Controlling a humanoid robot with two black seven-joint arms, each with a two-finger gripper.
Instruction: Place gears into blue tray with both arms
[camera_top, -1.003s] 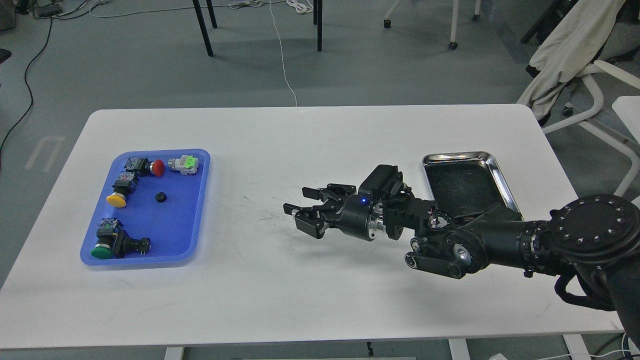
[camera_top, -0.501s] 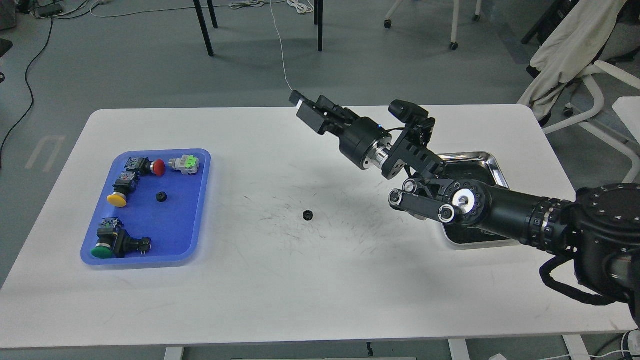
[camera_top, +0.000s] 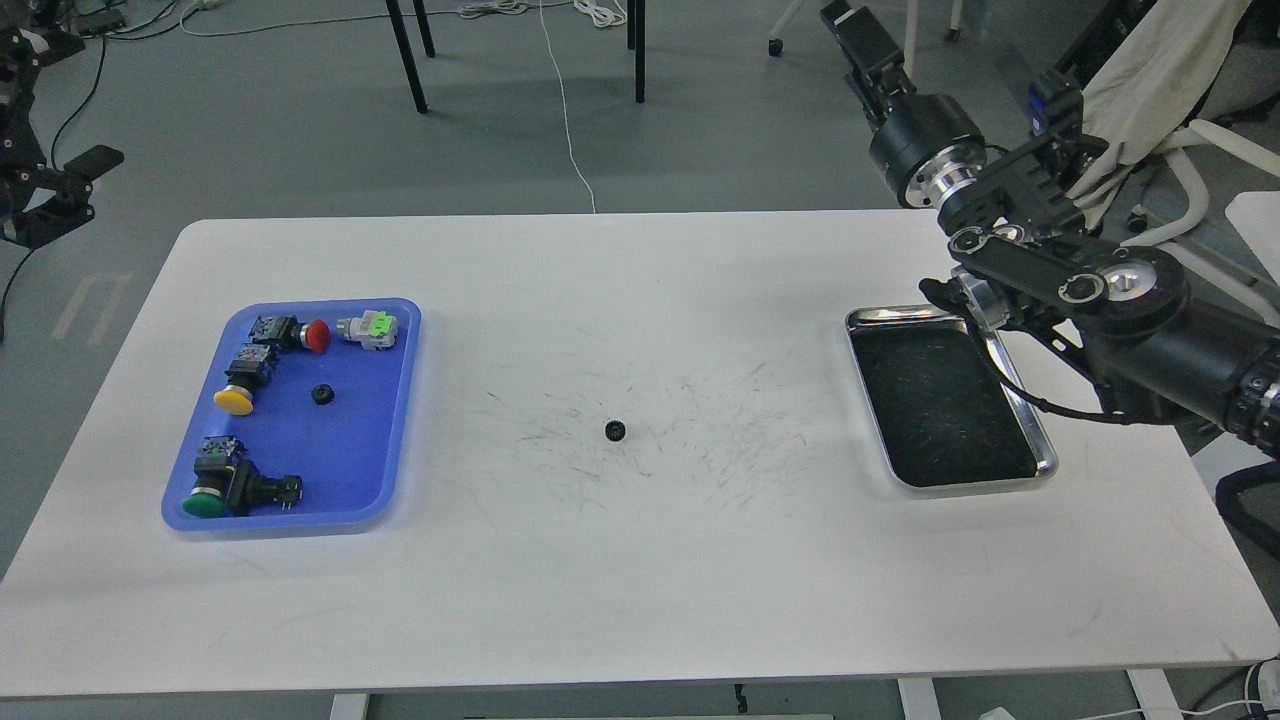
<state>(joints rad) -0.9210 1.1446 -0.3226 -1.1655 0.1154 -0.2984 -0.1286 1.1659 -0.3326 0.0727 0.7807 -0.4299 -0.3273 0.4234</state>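
One small black gear (camera_top: 321, 394) lies inside the blue tray (camera_top: 395, 420) at the table's left. A second gear (camera_top: 615, 431) lies alone on the white table near its middle, with nothing touching it. My right arm is raised high at the upper right, and its gripper (camera_top: 848, 22) points up and away, far from both gears; its fingers merge into one dark shape. At the far left edge, off the table and above the floor, dark parts of my left arm show with a claw-like gripper (camera_top: 68, 190). It is open and empty.
In the blue tray also lie push-buttons with a red cap (camera_top: 316, 335), a yellow cap (camera_top: 232, 401) and a green cap (camera_top: 203, 503), plus a white and green part (camera_top: 368, 328). A steel tray (camera_top: 1040, 462) with a dark inside sits at the right.
My right arm has lifted from low over the table's middle and swung up and right. The middle gear came into view where the gripper had been. My left arm has appeared at the left edge.
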